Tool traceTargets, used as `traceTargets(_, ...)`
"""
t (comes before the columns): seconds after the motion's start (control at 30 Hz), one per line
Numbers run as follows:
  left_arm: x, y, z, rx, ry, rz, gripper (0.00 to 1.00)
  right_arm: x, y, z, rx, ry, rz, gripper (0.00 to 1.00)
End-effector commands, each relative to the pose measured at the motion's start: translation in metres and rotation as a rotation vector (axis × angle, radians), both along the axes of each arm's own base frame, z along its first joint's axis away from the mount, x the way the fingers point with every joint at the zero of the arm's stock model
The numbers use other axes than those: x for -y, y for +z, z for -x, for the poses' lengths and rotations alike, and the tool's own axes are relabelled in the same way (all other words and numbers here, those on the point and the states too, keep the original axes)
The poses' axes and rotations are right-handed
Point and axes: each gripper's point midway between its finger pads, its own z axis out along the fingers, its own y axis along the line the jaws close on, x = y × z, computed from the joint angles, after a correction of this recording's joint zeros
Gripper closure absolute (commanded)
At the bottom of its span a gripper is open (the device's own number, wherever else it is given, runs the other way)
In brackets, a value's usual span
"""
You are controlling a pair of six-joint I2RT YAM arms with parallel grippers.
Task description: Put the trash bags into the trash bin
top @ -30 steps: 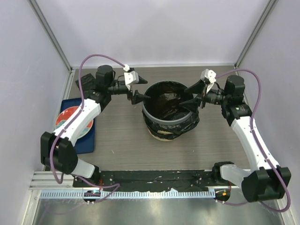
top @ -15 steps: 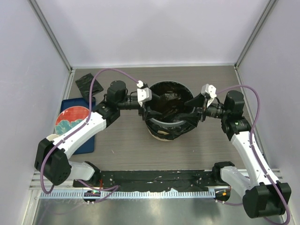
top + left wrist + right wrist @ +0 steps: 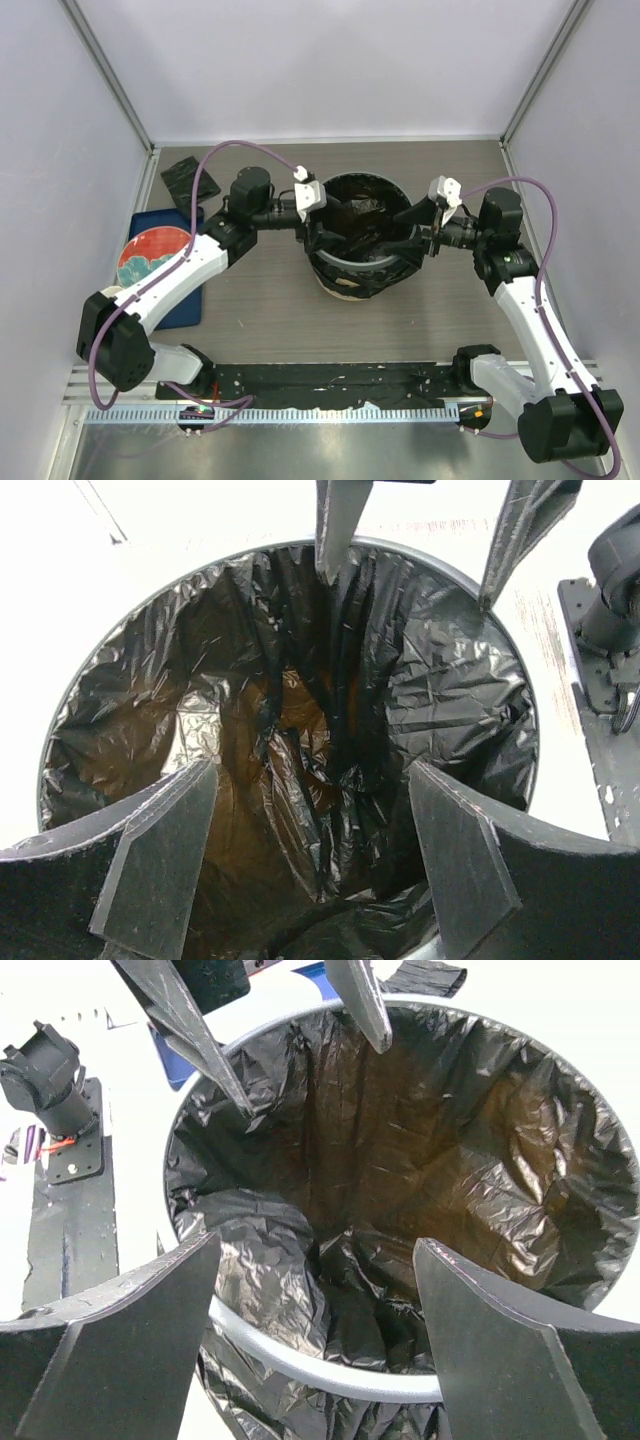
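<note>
A grey wood-grain table (image 3: pixel 260 320) sits inside pale walls (image 3: pixel 330 60). The trash bin (image 3: pixel 345 290) stands upright between the two grippers, its long axis vertical and mouth upward, lined with a crinkled black trash bag (image 3: pixel 360 215). The left gripper (image 3: pixel 318 230) and right gripper (image 3: pixel 410 228) hover at opposite rims, jaws spread wide, pinching nothing.

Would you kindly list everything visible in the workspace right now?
trash bin: one, cream with grey rim, table centre
trash bag: one, glossy black, lining the bin and draped over its rim
folded packet: one, black, far left corner
tray: one, blue, left edge
plate: one, red patterned, on the tray
left pincer: one, dark, open, at the bin's left rim
right pincer: one, dark, open, at the bin's right rim
</note>
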Motion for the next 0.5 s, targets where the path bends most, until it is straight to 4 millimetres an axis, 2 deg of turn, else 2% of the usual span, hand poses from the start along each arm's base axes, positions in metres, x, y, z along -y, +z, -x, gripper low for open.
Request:
traceTargets(0.0, -0.009, 0.049, -0.027, -0.031, 0.099, 0.080, 0.17, -0.001, 0.051, -0.011, 0.059, -0.039, -0.057, 0.15)
traceTargets(0.07, -0.015, 0.065, -0.036, -0.071, 0.148, 0.111, 0.14, 0.000, 0.075, -0.020, 0.107, -0.072, -0.088, 0.15)
traceTargets(0.1, -0.021, 0.080, -0.041, -0.071, 0.176, 0.121, 0.13, 0.001, 0.083, -0.024, 0.086, -0.104, -0.114, 0.15)
traceTargets(0.17, -0.029, 0.090, -0.051, -0.091, 0.234, 0.119, 0.09, 0.003, 0.106, -0.033, 0.105, -0.147, -0.152, 0.14)
traceTargets(0.2, -0.038, 0.100, -0.056, -0.132, 0.288, 0.112, 0.07, 0.008, 0.113, -0.045, 0.073, -0.222, -0.183, 0.13)
traceTargets(0.23, -0.042, 0.100, -0.064, -0.158, 0.328, 0.095, 0.04, 0.011, 0.129, -0.050, 0.092, -0.250, -0.200, 0.12)
traceTargets(0.27, -0.047, 0.099, -0.068, -0.190, 0.357, 0.070, 0.02, 0.015, 0.131, -0.057, 0.074, -0.283, -0.201, 0.12)
traceTargets(0.3, -0.060, 0.121, -0.078, -0.172, 0.412, 0.082, 0.01, 0.018, 0.128, -0.070, 0.046, -0.321, -0.197, 0.12)
traceTargets(0.33, -0.070, 0.110, -0.079, -0.256, 0.449, 0.039, 0.00, 0.027, 0.143, -0.080, 0.065, -0.382, -0.205, 0.11)
traceTargets(0.37, -0.078, 0.103, -0.090, -0.312, 0.484, 0.023, 0.00, 0.033, 0.137, -0.088, 0.018, -0.422, -0.196, 0.10)
traceTargets(0.4, -0.100, 0.118, -0.104, -0.317, 0.543, 0.042, 0.00, 0.045, 0.133, -0.103, -0.007, -0.476, -0.190, 0.10)
traceTargets(0.43, -0.114, 0.104, -0.106, -0.434, 0.597, 0.017, 0.00, 0.054, 0.136, -0.112, -0.023, -0.526, -0.192, 0.09)
traceTargets(0.47, -0.124, 0.090, -0.118, -0.504, 0.634, -0.006, 0.00, 0.062, 0.135, -0.117, -0.038, -0.554, -0.191, 0.08)
